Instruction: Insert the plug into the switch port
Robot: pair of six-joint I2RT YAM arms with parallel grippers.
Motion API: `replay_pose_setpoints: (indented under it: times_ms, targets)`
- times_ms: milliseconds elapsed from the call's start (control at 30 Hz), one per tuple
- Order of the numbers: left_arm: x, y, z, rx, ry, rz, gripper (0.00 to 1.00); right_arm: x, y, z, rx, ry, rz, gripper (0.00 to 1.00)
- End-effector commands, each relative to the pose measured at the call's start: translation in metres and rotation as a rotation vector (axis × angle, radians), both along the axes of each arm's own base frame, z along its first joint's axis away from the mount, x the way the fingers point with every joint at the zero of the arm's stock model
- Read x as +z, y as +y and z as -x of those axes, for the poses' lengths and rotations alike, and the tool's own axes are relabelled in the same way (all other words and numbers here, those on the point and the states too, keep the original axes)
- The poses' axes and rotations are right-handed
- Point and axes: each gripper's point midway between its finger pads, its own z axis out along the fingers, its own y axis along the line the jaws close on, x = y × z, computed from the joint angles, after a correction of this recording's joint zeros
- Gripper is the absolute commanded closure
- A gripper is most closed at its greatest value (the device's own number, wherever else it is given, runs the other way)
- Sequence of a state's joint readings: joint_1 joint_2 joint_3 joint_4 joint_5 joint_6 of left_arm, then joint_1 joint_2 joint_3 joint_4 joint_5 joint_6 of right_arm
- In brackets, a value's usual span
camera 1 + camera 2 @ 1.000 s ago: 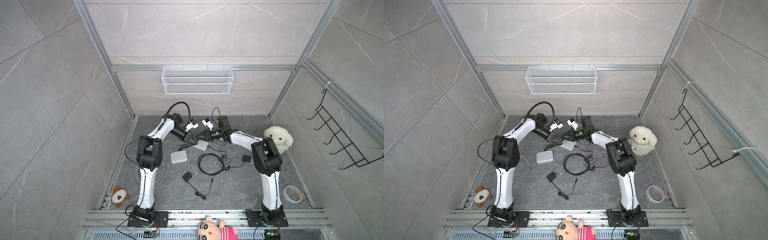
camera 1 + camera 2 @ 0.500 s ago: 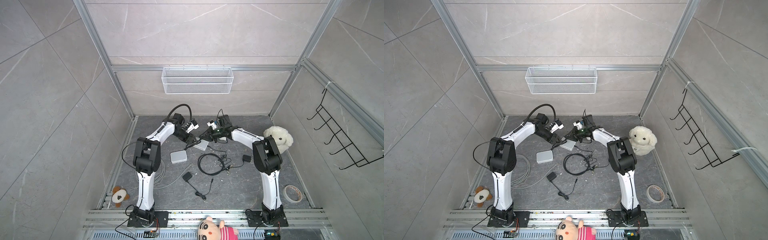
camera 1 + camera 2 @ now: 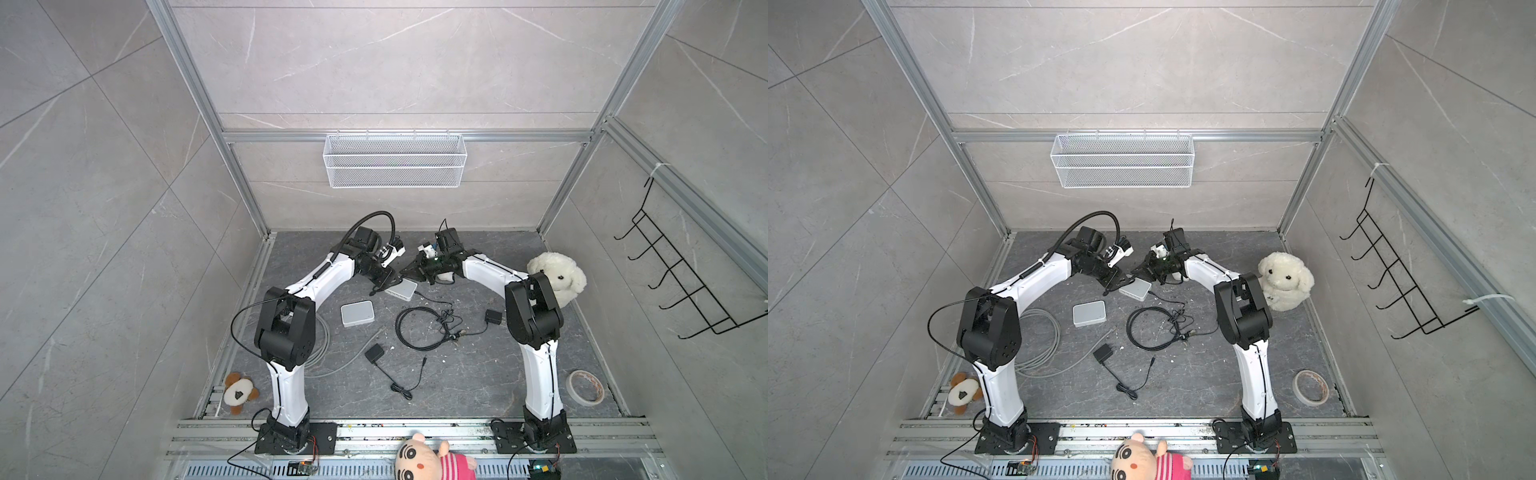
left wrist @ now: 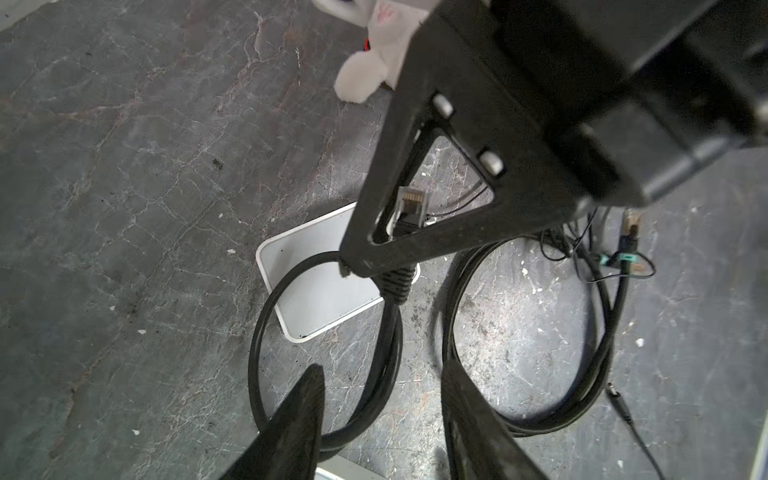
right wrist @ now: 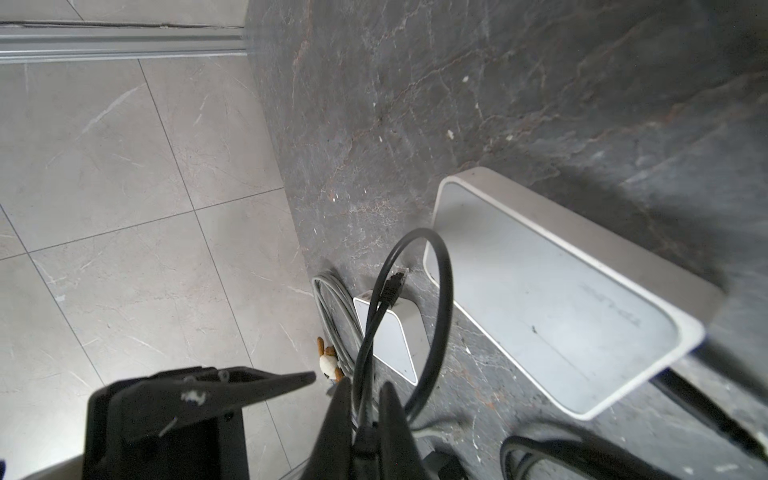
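- Left hand (image 4: 380, 370): fingers parted, gripping nothing; black cable (image 4: 386, 332) passes between them.
- Switch (image 3: 402, 289): flat on tabletop (image 3: 457, 374), between the 2 hands.
- Plug (image 5: 392, 284): in air near switch, not inserted.
- Right hand (image 5: 366, 386): clamped on cable behind plug.

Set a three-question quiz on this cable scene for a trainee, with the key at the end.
1. Fill in: the left gripper has its jaws ___.
2. Which gripper holds the black cable just behind its plug: A left, B right, C neither?
3. True or false: the plug is already seated in the white switch.
Key: 1 open. 2 B, the right gripper. 3 false; the plug is outside the switch.
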State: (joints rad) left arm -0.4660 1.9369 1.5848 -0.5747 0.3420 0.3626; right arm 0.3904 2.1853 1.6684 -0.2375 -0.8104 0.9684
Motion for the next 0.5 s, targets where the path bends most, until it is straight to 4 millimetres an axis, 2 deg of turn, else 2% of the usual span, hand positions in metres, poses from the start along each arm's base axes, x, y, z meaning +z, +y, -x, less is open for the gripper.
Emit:
replay_pose_setpoints:
  times_ms: [0, 200, 333, 467]
  targets:
    - [-0.007, 0.016, -0.01, 0.001, -0.101, -0.15, 0.49, 0.009, 0.003, -0.004, -0.017, -0.001, -0.018, 0.92]
    - [-0.019, 0.018, -0.009, -0.004, -0.102, -0.199, 0.47, 0.011, 0.004, -0.006, -0.015, 0.0, -0.029, 0.92]
    - [-0.037, 0.021, -0.011, -0.003, -0.116, -0.272, 0.47, 0.013, 0.006, -0.005, -0.007, -0.001, -0.037, 0.92]
    - [-0.046, 0.024, -0.013, -0.003, -0.129, -0.3, 0.48, 0.015, 0.007, -0.006, -0.02, 0.029, -0.053, 0.92]
